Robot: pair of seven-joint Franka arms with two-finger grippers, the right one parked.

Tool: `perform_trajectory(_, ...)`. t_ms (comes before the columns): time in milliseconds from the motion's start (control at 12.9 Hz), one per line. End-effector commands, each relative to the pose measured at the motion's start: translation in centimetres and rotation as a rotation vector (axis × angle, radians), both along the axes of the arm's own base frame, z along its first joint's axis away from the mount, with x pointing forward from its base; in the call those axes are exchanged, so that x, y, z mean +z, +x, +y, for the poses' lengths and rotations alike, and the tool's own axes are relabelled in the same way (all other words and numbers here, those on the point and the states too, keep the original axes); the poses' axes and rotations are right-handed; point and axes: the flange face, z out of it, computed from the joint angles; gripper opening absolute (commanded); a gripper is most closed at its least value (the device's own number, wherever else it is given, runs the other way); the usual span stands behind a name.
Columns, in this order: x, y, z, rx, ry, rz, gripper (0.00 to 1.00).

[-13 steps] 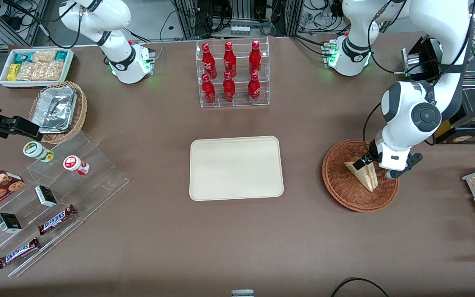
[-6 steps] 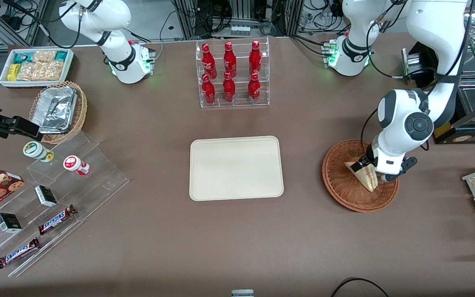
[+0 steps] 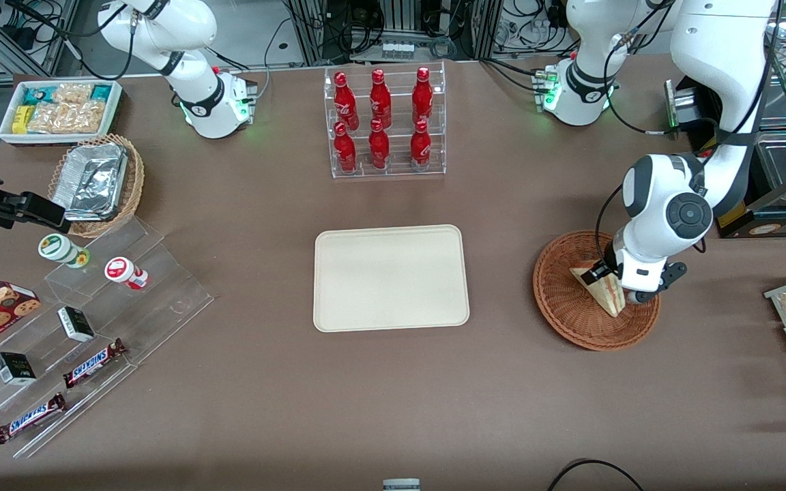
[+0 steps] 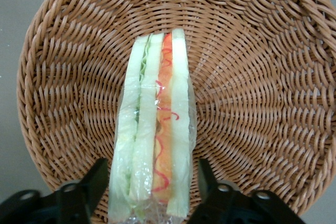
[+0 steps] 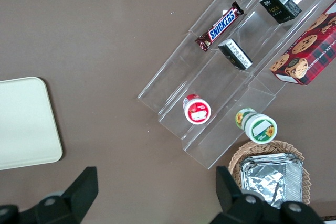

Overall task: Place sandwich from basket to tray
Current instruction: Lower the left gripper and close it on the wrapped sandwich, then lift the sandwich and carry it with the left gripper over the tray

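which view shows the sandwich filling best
The left wrist view: the sandwich stands on edge in the basket, layers facing the camera, between the open pincer. The front view shows only a small wedge; the right wrist view misses it.

sandwich [image 4: 154, 129] in basket [image 3: 563, 307], gripper [image 4: 152, 184] straddling it

Tool [image 4: 152, 192] astride sandwich [image 4: 155, 129], basket [image 4: 262, 77]

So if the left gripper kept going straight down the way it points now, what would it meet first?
The gripper, open, straddles the sandwich in the basket. Its fingers would likely reach the basket's woven floor first, though the depth is unclear.
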Motion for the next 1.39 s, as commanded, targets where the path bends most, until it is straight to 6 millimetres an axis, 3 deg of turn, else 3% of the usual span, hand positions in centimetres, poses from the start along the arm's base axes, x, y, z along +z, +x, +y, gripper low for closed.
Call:
perform_trajectory(0,0.7,0.3,0.0,0.012,0.017,-0.002,0.00)
perform_trajectory(387,6.9,3.3,-1.4,-0.013,0.029,0.080,0.00)
perform_trajectory(542,9.2,3.9,-4.0,-0.058,0.033,0.105,0.00)
perform_trajectory(775,10.5,3.5,-7.1,-0.173,0.026,0.113,0.00)
perform_trajectory(1162,10.4,1.5,-17.3,-0.332,0.017,0.097,0.00)
perform_trajectory(1317,9.7,0.9,-23.0,-0.399,-0.005,0.092,0.00)
